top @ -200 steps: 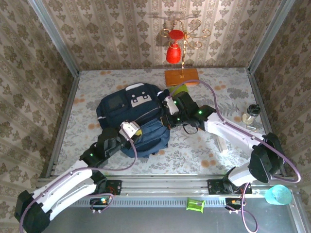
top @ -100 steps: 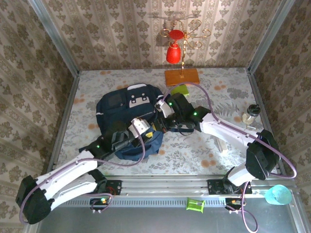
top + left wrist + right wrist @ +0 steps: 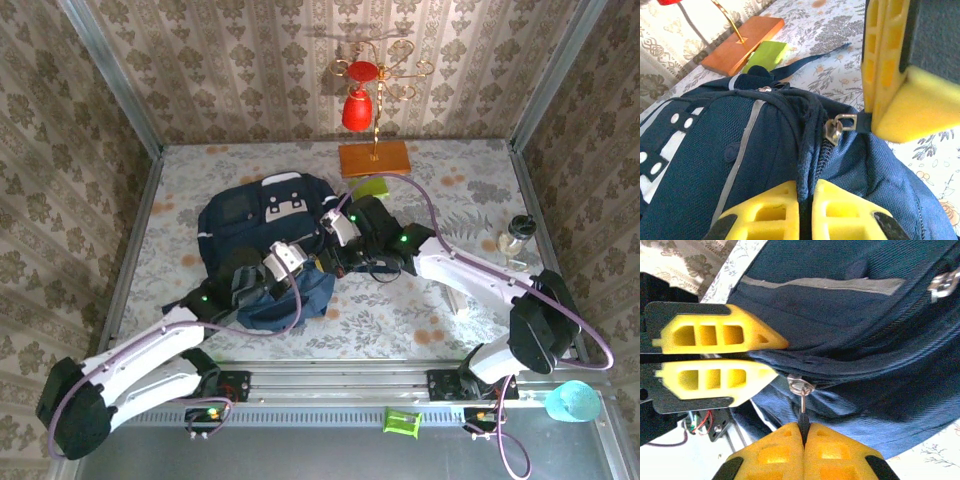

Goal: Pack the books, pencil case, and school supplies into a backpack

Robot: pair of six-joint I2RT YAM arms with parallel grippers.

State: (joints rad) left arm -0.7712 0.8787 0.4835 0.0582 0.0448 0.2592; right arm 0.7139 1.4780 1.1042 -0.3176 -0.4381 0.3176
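Floral-print table (image 3: 430, 320), navy backpack (image 3: 245, 215) at centre, orange slab (image 3: 374, 158) at far edge, light green piece (image 3: 371, 187) just beside it, small jar (image 3: 516, 237) far right.

I read the large navy-blue backpack (image 3: 700, 150) as matt woven cloth, its small zip pull (image 3: 801, 387) shiny metal, far orange slab (image 3: 735, 47) smooth wood.

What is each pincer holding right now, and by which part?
Right pincer grips the zip pull by its tab end. Left pincer pinches the backpack by a fabric fold near that pull.
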